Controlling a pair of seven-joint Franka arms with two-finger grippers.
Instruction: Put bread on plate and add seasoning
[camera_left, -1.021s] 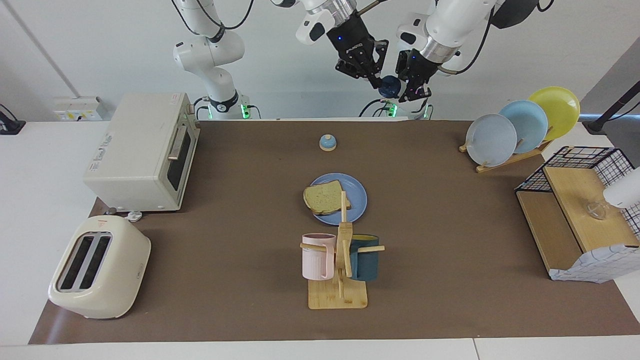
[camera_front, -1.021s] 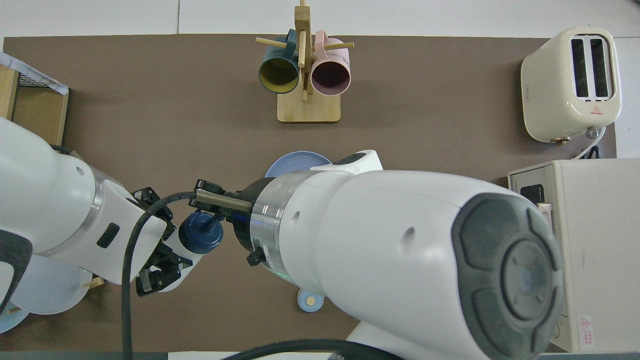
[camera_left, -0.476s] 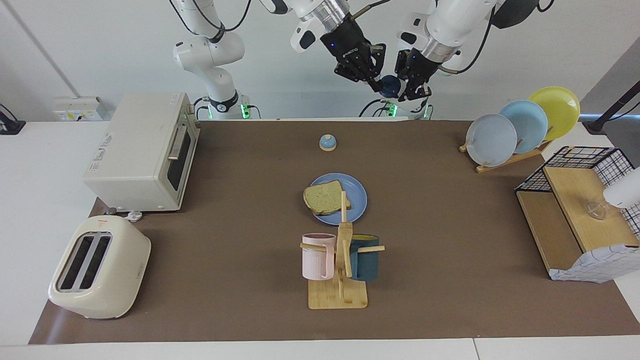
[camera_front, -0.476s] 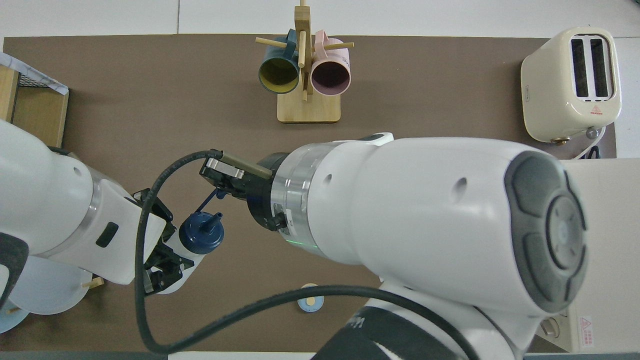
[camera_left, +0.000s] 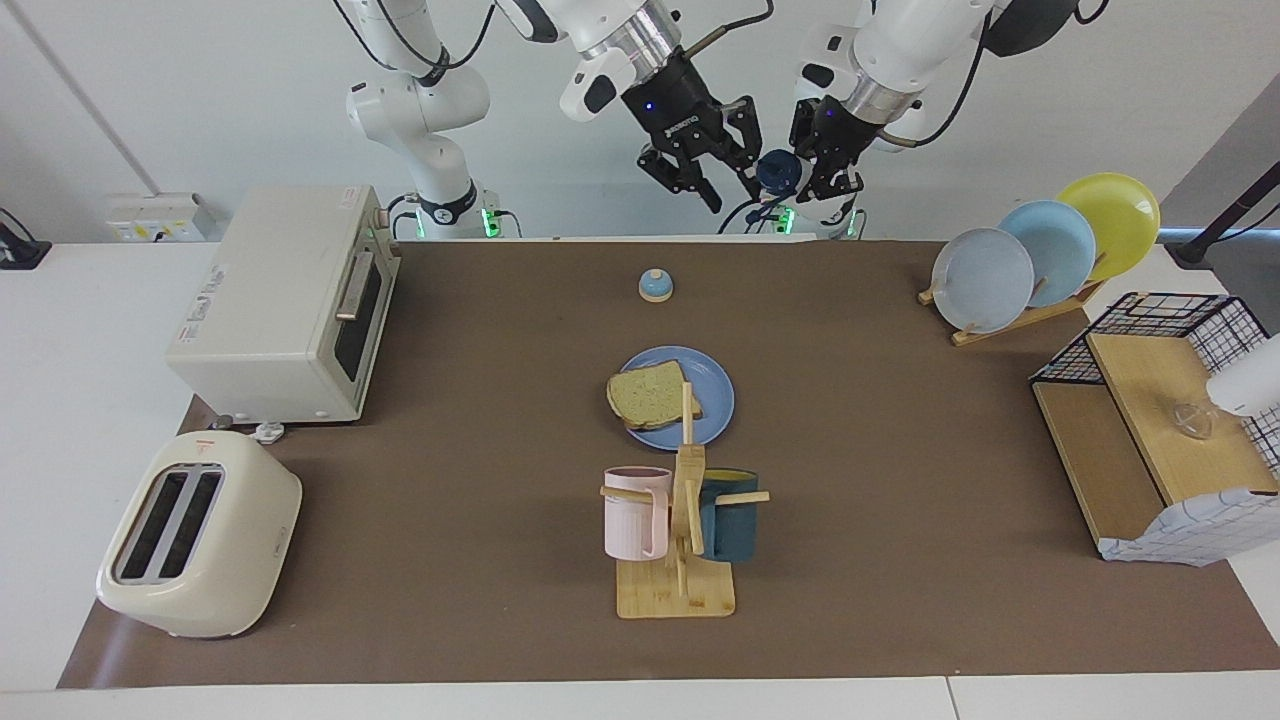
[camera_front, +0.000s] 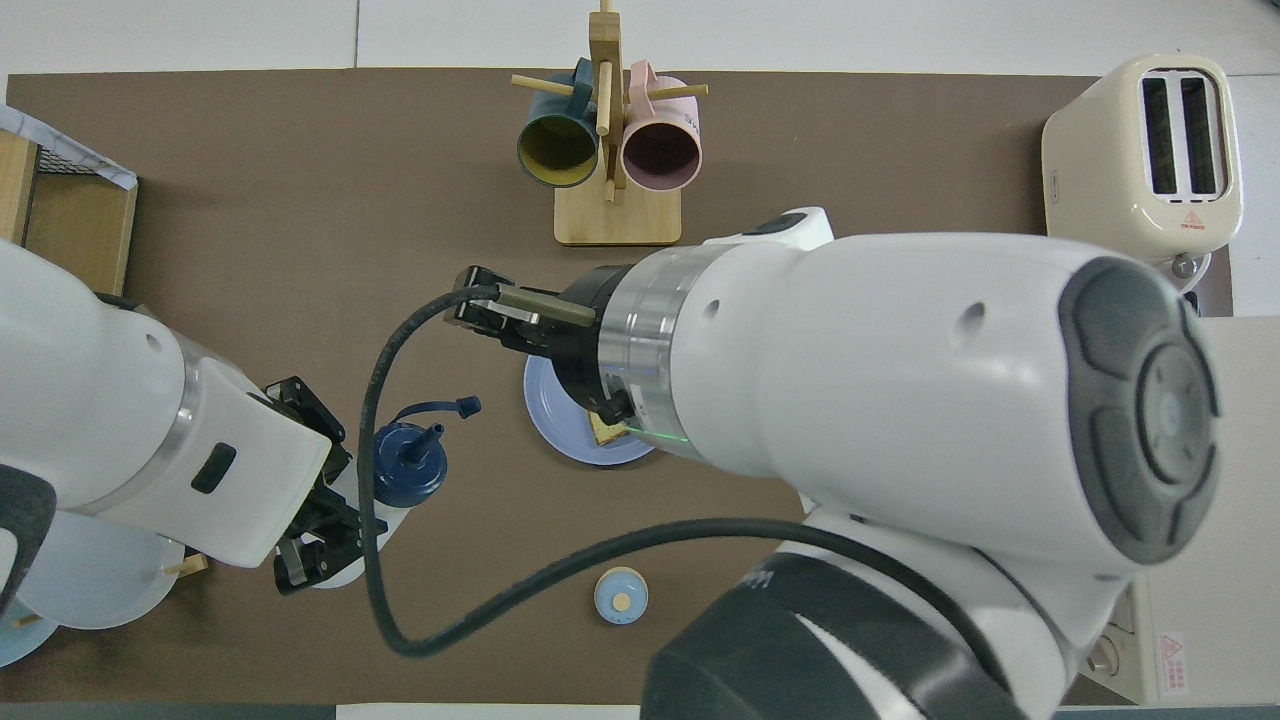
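left gripper (camera_left: 822, 176): you've got it clamped on the seasoning bottle, held up in the air over the robots' edge of the table, toward the left arm's end.
seasoning bottle (camera_front: 405, 470): translucent white body, navy cap on top. In your overhead view the small tip plug hangs off the cap on its tether, so the nozzle is uncovered. Bottle is tilted, cap end pointing toward the right gripper.
right gripper (camera_left: 700, 172): up in the air just beside the bottle cap, not touching it. In the facing view the fingers stand apart with nothing between them.
bread (camera_left: 648, 396): lying flat on the blue plate, on the side toward the right arm's end, its edge overhanging the rim a little.
blue plate (camera_left: 714, 392): mid-table, farther from the robots than the bell, nearer to them than the mug rack.
bell (camera_left: 655, 285): small blue dome, near the robots' edge of the mat.
mug rack (camera_left: 682, 540): wooden stand with a pink mug (camera_left: 634, 512) and a dark teal mug (camera_left: 730, 514) hung on it.
overhead note: the right arm covers most of the plate, you only see part of the rim and a corner of bread.
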